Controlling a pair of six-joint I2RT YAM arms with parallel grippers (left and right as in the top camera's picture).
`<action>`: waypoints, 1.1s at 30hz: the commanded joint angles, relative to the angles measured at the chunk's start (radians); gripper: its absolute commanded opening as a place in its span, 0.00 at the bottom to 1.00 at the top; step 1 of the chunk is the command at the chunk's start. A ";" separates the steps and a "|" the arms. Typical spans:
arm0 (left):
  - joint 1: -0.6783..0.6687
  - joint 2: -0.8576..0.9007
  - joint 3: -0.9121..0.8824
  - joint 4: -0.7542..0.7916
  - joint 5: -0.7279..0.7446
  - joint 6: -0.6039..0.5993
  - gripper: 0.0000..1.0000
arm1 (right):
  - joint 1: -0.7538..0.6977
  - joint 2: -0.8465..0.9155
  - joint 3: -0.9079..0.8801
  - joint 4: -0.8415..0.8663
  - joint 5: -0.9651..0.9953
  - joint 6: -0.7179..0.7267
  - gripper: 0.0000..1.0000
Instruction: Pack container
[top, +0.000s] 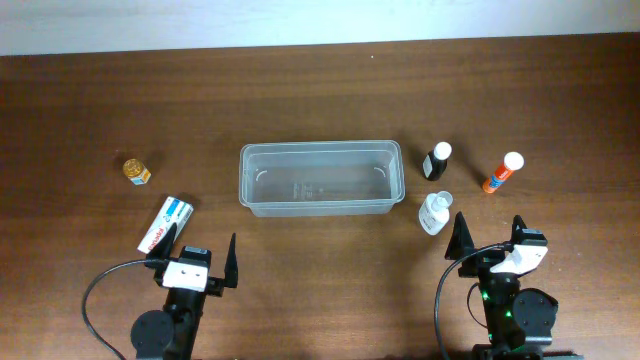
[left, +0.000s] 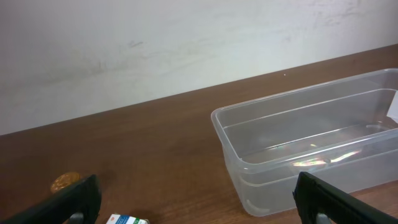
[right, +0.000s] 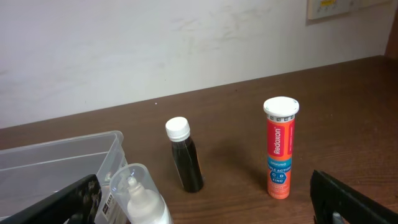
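Standing upright, the orange tube (right: 280, 149) reads "Redoxon"; left tool (top: 202, 238) and right tool (top: 489, 220) gape empty.

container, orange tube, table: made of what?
Container: clear glossy plastic, walls see-through with light streaks.
Orange tube: likely plastic or coated metal, smooth printed skin.
Table: dark wood grain, matte; could be laminate.

Wooden desk (top: 320, 90) has the container (top: 320, 147) dead centre, jar (top: 137, 171) and box (top: 166, 224) around 9 o'clock, dark bottle (top: 437, 160), clear bottle (top: 435, 212) and orange tube (top: 503, 172) at 3.

arms (top: 183, 275): black, white wrist blocks | cables (top: 88, 290): black (looped) | jaws: black
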 joint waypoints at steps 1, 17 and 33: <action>0.005 -0.008 -0.006 -0.001 0.000 0.009 0.99 | -0.006 -0.010 -0.005 -0.005 -0.011 -0.003 0.98; 0.005 -0.008 -0.006 0.000 0.000 0.009 0.99 | -0.006 -0.010 -0.005 -0.003 0.005 -0.005 0.98; 0.005 -0.008 -0.006 -0.001 0.000 0.009 0.99 | -0.007 0.152 0.344 -0.233 -0.085 -0.102 0.98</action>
